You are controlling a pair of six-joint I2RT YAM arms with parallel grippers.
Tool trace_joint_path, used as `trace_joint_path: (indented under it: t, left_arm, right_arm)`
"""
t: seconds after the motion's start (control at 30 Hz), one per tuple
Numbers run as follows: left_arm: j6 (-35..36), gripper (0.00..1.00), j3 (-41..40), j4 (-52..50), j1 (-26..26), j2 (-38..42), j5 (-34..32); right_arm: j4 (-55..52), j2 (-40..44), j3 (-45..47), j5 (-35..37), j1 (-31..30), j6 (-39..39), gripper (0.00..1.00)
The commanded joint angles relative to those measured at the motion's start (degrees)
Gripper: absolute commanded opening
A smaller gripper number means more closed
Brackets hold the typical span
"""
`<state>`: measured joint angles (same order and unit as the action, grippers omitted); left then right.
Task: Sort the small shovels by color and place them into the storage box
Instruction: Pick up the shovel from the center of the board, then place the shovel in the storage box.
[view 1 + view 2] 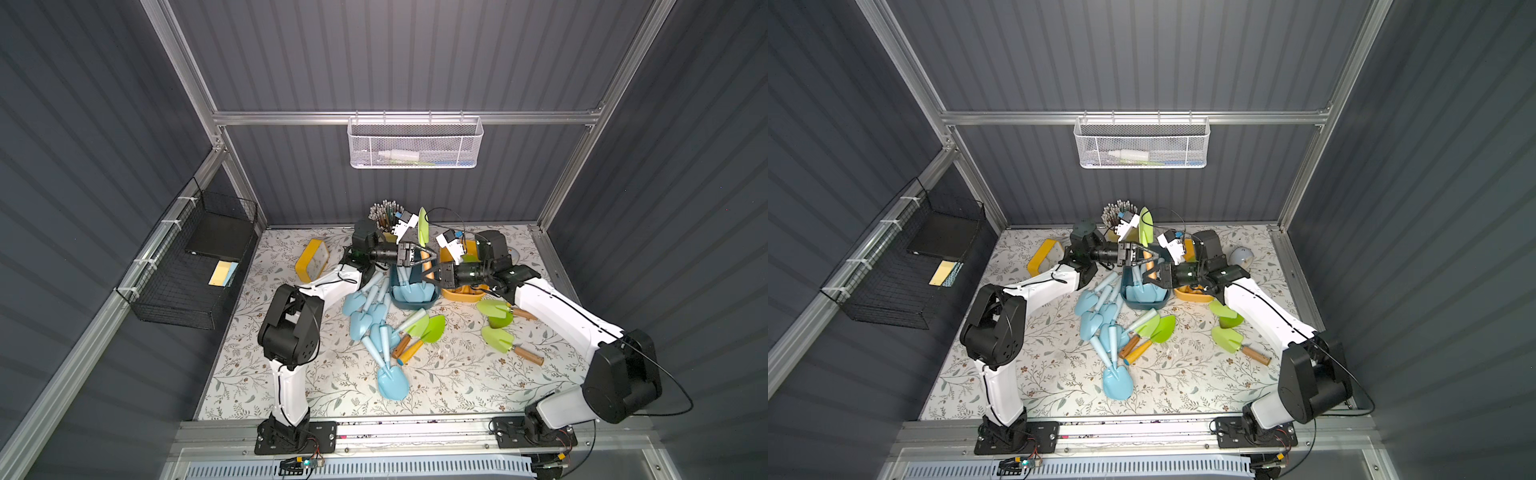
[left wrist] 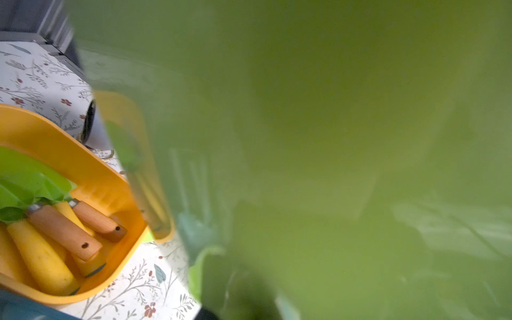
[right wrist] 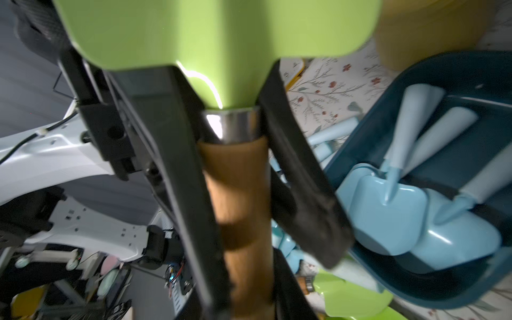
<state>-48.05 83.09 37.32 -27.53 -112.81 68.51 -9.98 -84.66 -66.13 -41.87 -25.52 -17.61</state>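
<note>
A green shovel (image 1: 422,226) with a brown wooden handle stands upright in the air, blade up, just above the middle of the frame in both top views, over the dark blue box (image 1: 412,308). The left gripper (image 1: 430,257) reaches in from the left. Its fingers (image 3: 182,171) press on either side of the handle right under the metal collar, so it has the shovel clamped. The right gripper (image 1: 428,279) comes in from the right and sits around the lower end of the same handle. Whether it is squeezing or only lies around it I cannot tell.

Inside the blue box lie several pale blue shovels (image 1: 409,293). Just right of it, the yellow box (image 2: 72,155) holds green shovels (image 2: 27,177) with wooden handles. On the flowered table (image 1: 291,386), a heap of blue shovels (image 1: 370,322) spreads from the blue box toward the lower middle. Five loose green shovels lie to the right of the heap, two (image 1: 434,328) beside it and three (image 1: 496,338) near the right arm.
</note>
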Motion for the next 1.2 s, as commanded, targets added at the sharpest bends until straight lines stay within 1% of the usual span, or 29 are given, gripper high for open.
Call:
trace_joint_path:
  t: [0.0,0.1,0.17,0.23,0.37,0.43,0.5,0.57,0.7,0.8,0.9,1.0,1.03,1.17]
  left_arm:
    - [12.70,0.00,8.12,-6.90,-1.45,-3.14,-15.12]
    - [11.48,0.00,13.94,-8.40,-1.70,-7.60,-21.44]
    - [11.27,0.00,18.94,-10.33,-2.13,-11.13,-24.98]
    - [11.75,0.00,25.02,-13.25,-3.05,-15.28,-28.98]
    - [13.01,0.00,38.52,-21.58,-5.69,-23.63,-34.38]
    - [11.83,0.00,42.50,-23.55,-6.79,-26.78,-35.67]
    - [9.29,0.00,43.33,-24.49,-7.68,-28.19,-37.64]
    - [9.12,0.00,43.21,-25.89,-8.38,-28.84,-39.43]
    - [9.53,0.00,43.66,-28.63,-9.88,-29.88,-42.56]
    - [10.46,0.00,45.56,-32.07,-10.43,-31.03,-46.07]
    - [11.17,0.00,46.48,-33.10,-10.91,-31.92,-48.44]
    - [12.72,0.00,49.60,-35.66,-11.81,-33.51,-50.48]
    - [13.16,0.00,50.58,-36.68,-12.14,-34.09,-52.59]
    - [14.38,0.00,52.38,-40.99,-13.01,-35.63,-56.45]
  right_arm:
    - [-7.91,2.31,-0.20,13.75,0.04,-5.71,0.41]
    - [-11.22,4.81,1.30,24.24,2.14,-7.62,0.54]
    - [-13.36,6.74,2.58,33.16,3.63,-10.07,0.57]
    - [-15.45,9.05,4.37,41.71,4.89,-12.81,0.57]
    - [-19.17,11.56,5.29,47.02,8.15,-15.07,0.57]
    - [-20.12,12.64,5.29,47.44,9.76,-15.30,0.56]
    - [-21.11,13.46,5.14,47.54,11.26,-15.48,0.56]
    - [-21.81,13.83,4.83,46.17,12.85,-15.27,0.56]
    - [-22.52,13.56,4.77,43.80,15.00,-14.18,0.55]
    - [-22.17,12.85,5.16,42.46,15.49,-13.50,0.54]
    - [-21.82,12.00,5.31,40.82,15.75,-13.00,0.54]
    - [-21.77,11.24,5.20,39.70,15.85,-12.60,0.54]
    - [-21.87,11.11,5.08,39.60,15.93,-12.46,0.53]
    - [-22.56,10.72,4.97,38.76,16.37,-11.76,0.53]
